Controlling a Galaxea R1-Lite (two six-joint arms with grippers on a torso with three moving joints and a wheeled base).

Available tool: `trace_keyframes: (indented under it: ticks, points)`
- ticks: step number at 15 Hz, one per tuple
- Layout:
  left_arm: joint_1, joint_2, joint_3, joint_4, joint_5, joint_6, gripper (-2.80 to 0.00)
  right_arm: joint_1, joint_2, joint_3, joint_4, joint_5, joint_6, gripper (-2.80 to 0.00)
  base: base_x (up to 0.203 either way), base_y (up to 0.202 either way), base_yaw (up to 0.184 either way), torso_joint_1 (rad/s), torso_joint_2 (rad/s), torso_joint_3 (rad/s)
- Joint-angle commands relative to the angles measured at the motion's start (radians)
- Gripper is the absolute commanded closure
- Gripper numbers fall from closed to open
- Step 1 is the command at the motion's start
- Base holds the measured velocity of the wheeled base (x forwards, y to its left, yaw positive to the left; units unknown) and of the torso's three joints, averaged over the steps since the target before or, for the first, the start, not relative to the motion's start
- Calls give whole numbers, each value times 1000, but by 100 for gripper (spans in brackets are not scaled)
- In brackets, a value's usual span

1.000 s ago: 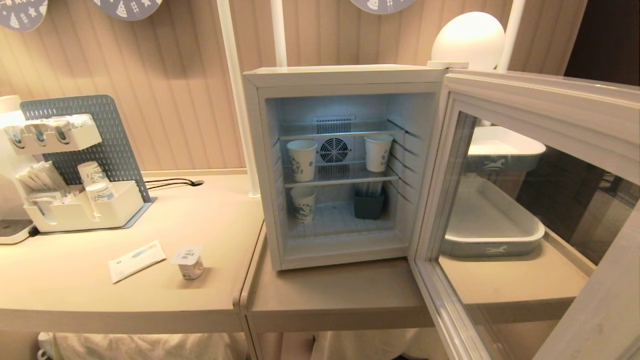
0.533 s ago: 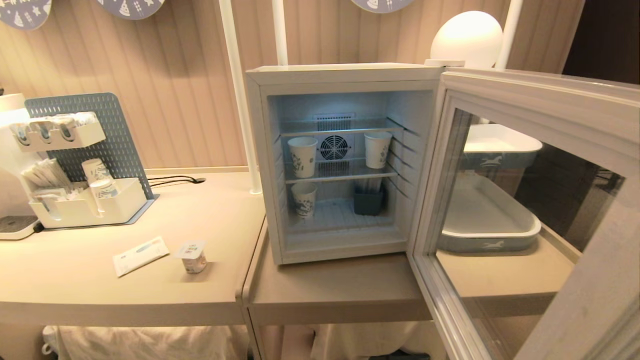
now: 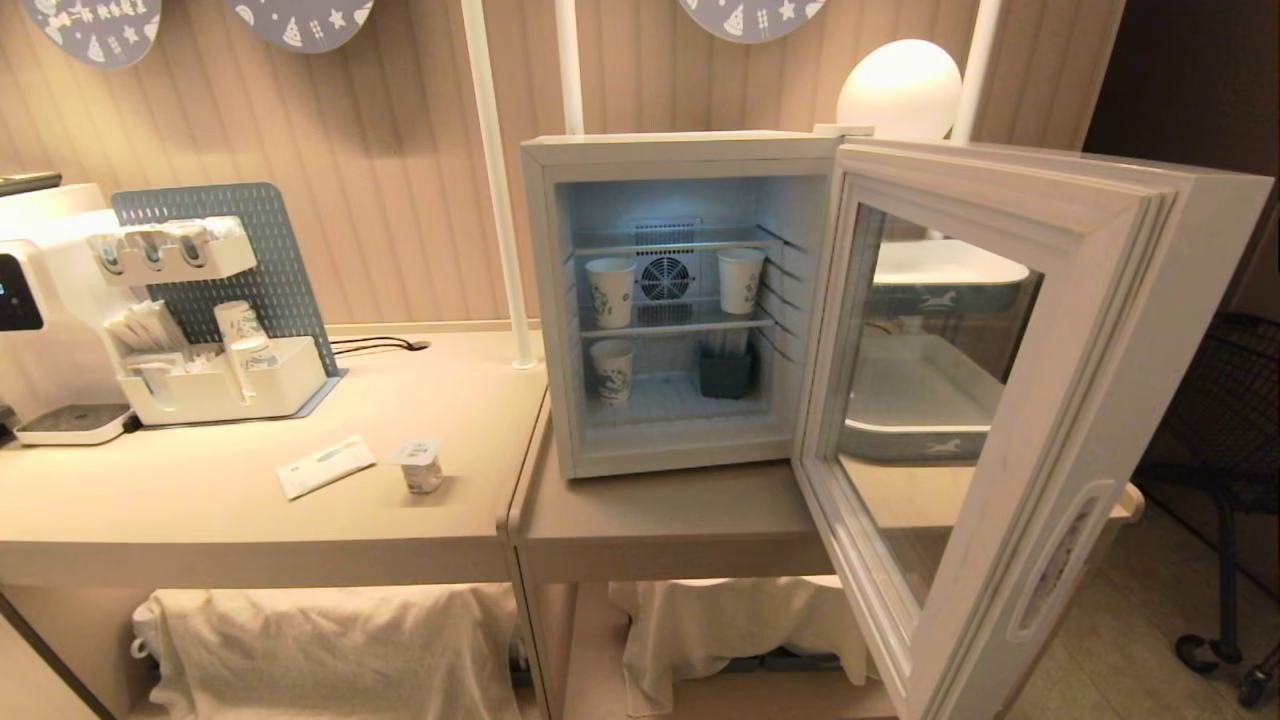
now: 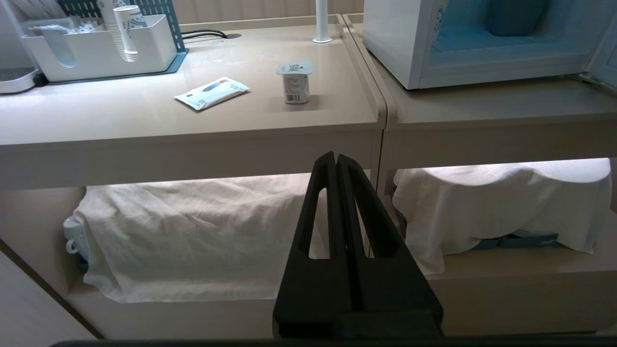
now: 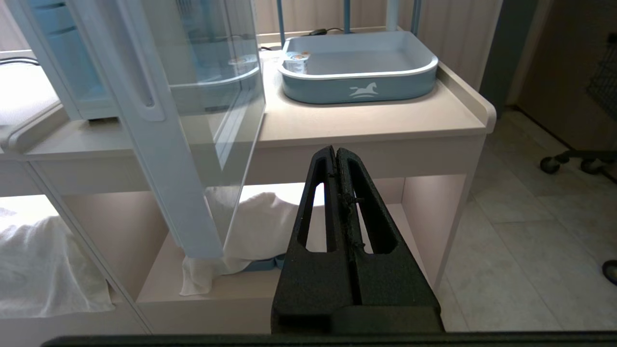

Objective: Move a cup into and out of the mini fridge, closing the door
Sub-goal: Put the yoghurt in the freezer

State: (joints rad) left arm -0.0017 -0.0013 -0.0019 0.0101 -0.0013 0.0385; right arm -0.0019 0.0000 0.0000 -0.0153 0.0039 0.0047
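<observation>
The cup [image 3: 421, 467], a tiny white tub with a square foil lid, stands upright on the left table; the left wrist view shows it as well [image 4: 294, 82]. To its right sits the white mini fridge [image 3: 545, 300], lit inside. Its door [image 3: 1110, 330] is swung wide open toward me, glass window showing. Neither gripper appears in the head view. My left gripper [image 4: 336, 156] is shut and empty, low in front of the table edge, well short of the cup. My right gripper [image 5: 335, 150] is shut and empty, below the table beside the open door [image 5: 159, 120].
Three patterned paper cups [image 3: 610, 292] and a dark holder [image 3: 726, 375] stand on the fridge shelves. A flat white packet [image 3: 325, 466] lies left of the cup. An organiser [image 3: 225, 385] sits at the back left. A blue tray [image 5: 359, 89] is behind the door. White cloths [image 4: 193, 231] cover the lower shelves.
The whole head view has pulled back and shifted, so the fridge and tables look smaller and the lower shelf and floor now show. Nothing on the tables has moved.
</observation>
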Motion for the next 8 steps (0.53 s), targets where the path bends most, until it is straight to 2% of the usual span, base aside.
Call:
trace_keyframes:
  ticks: [1, 8]
  points:
    - [0, 2, 0, 2, 0, 1, 0, 0, 0, 11, 0, 1, 0, 0, 0, 0, 0, 0, 0, 0]
    - [0, 1, 0, 2, 0, 1, 0, 0, 0, 11, 0, 1, 0, 0, 0, 0, 0, 0, 0, 0]
